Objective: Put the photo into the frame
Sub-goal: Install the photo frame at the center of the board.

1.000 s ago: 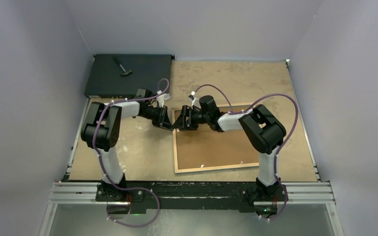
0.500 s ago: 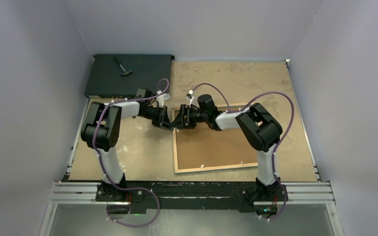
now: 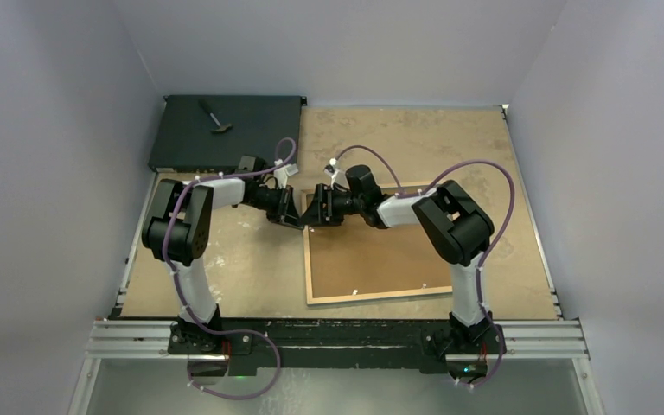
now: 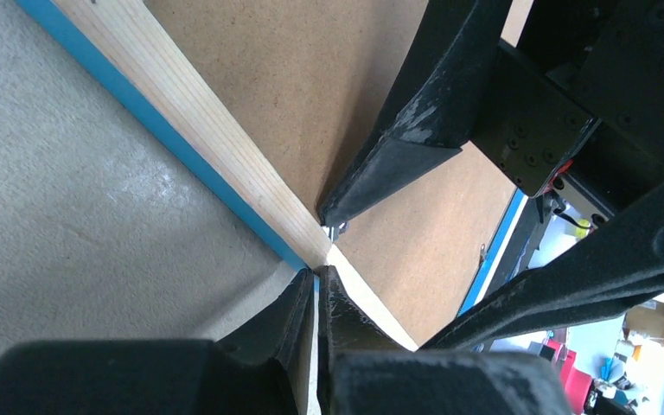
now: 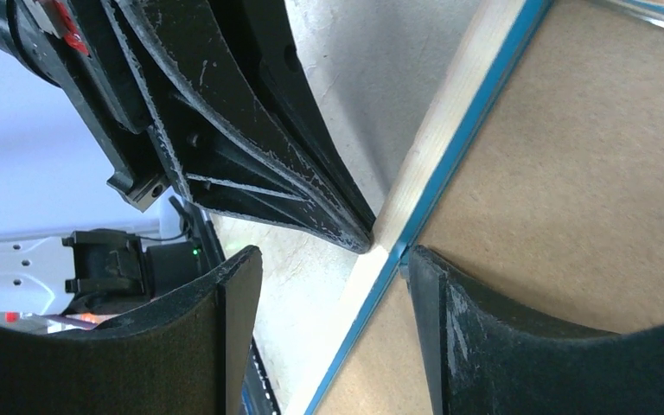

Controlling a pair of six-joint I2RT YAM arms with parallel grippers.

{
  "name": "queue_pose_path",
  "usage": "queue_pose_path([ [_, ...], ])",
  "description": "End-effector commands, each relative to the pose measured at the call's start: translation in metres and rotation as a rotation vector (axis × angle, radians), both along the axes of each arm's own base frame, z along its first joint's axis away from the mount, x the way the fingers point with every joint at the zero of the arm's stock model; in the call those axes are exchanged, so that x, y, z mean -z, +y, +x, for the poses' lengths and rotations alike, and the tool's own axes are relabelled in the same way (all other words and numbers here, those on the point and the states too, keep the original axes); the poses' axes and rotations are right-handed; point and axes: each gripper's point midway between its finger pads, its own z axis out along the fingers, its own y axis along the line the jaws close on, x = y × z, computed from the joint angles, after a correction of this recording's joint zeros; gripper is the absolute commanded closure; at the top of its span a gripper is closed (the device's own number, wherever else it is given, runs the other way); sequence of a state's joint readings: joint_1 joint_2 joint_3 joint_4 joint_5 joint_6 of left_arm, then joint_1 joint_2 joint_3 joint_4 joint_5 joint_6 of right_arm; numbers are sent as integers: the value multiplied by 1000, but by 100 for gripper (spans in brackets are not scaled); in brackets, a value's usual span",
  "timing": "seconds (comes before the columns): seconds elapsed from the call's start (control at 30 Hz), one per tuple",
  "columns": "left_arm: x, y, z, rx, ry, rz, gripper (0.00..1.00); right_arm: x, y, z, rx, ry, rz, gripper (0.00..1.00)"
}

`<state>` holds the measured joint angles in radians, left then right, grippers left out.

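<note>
The frame (image 3: 372, 296) lies face down on the table, bare light-wood back up, with the brown backing panel (image 3: 380, 255) inside it. My left gripper (image 3: 296, 213) is at the frame's left rail. In the left wrist view it (image 4: 316, 290) is shut on the frame's rail (image 4: 199, 121), whose blue edge shows. My right gripper (image 3: 313, 209) faces it at the same spot. In the right wrist view it (image 5: 324, 259) is open and straddles the rail (image 5: 450, 130), one finger over the backing panel (image 5: 571, 173). The photo is not in view.
A flat black box (image 3: 225, 134) stands at the table's far left with a small tool (image 3: 216, 121) on top. The table's near edge is a metal rail (image 3: 337, 337) holding the arm bases. Grey walls close in on three sides.
The right arm's elbow and wrist have shifted slightly to the left, toward the frame's left rail. The left arm and the frame have not visibly moved.
</note>
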<state>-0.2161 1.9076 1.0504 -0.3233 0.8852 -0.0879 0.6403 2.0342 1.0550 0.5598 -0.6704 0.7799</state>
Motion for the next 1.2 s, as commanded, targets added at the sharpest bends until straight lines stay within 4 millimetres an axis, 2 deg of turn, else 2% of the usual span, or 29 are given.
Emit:
queue_pose_path([
  [0.0,6,3,19,-13,-65,26,100,5,16,-33,-155,50,3,35],
  [0.17,6,3,20,-15,-66,23,100,8,24,-49,-223,78,4,35],
  [0.3,6,3,21,-17,-67,22,100,14,23,-51,-229,98,-6,35],
  [0.47,6,4,23,-18,-69,20,100,-1,25,-57,-286,106,17,34],
  [0.53,3,7,27,-24,-71,17,100,-11,22,-40,-257,16,-32,28],
  [0.6,-1,11,32,-39,-82,14,100,-32,21,-12,-206,-160,-111,17],
  [0.7,-11,19,41,-49,-104,16,100,-56,10,8,-142,-321,-190,9],
  [0.73,-15,21,44,-53,-110,15,100,-59,4,8,-135,-367,-222,6],
  [0.8,-25,28,52,-63,-131,13,100,-70,-9,1,-127,-451,-269,1],
  [0.87,-38,34,60,-73,-161,8,100,-69,-24,-16,-146,-501,-339,1],
  [1.0,-64,47,70,-63,-213,10,100,-56,-46,-62,-235,-589,-505,1],
  [1.03,-71,51,73,-56,-224,16,98,-53,-51,-76,-276,-593,-549,1],
  [1.17,-108,72,79,-56,-280,36,80,-42,-61,-120,-418,-627,-681,1],
])
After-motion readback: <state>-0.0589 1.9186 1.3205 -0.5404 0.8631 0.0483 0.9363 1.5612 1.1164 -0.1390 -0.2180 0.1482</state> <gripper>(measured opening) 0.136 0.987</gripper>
